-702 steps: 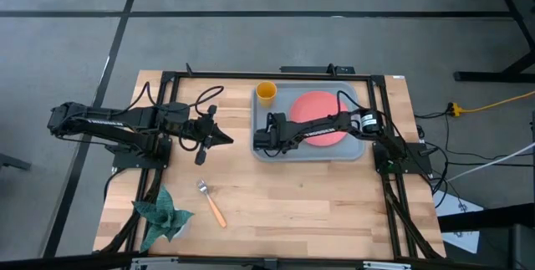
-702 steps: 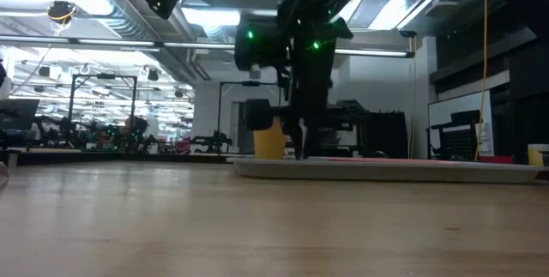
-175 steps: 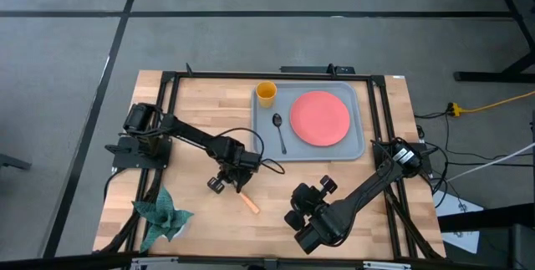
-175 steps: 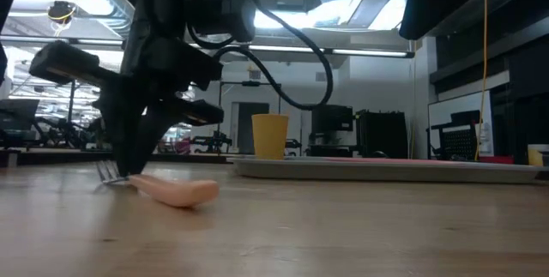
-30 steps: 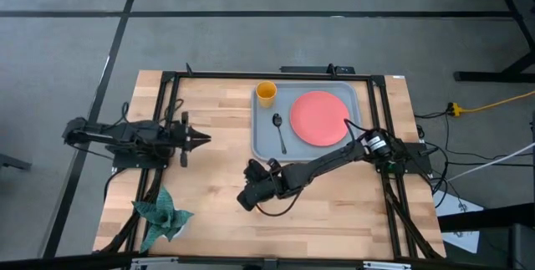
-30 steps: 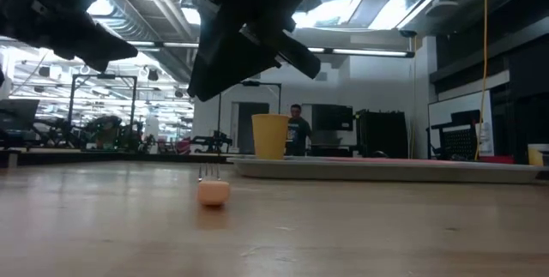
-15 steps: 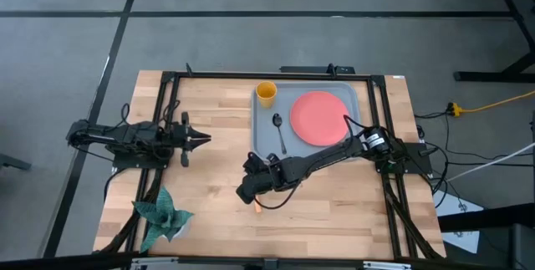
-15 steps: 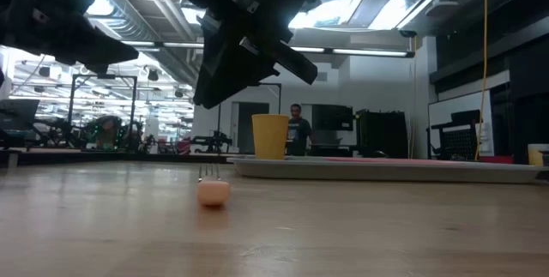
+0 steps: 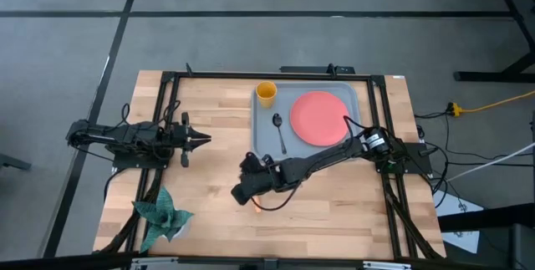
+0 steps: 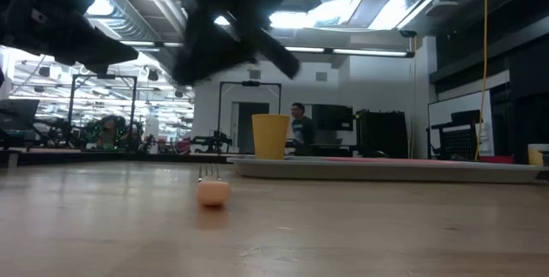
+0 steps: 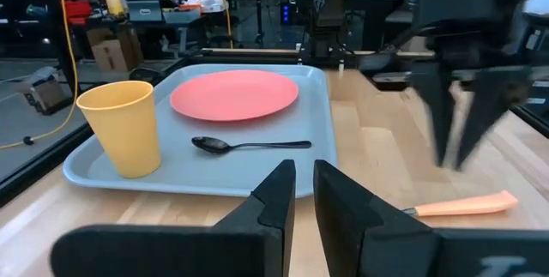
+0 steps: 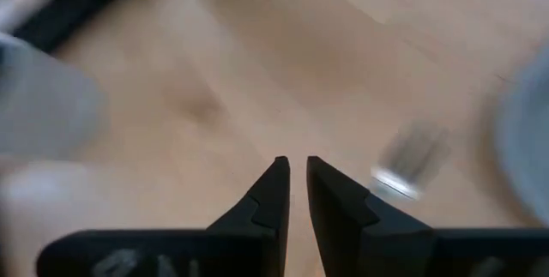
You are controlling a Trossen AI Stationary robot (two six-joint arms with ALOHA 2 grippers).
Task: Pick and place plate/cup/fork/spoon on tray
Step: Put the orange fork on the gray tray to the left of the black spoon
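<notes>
Right fingers (image 12: 292, 183) narrowly parted above fork (image 10: 213, 190)

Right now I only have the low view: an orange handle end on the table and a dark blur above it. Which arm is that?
Observer: The right arm. Its right pincer hangs above the fork, away from the tray.
Operator: Is the spoon on the tray?
Observer: Yes, the spoon lies there between the cup and the plate.
Operator: And the other arm?
Observer: The left pincer waits over the table's left side, pointing toward the tray.
</notes>
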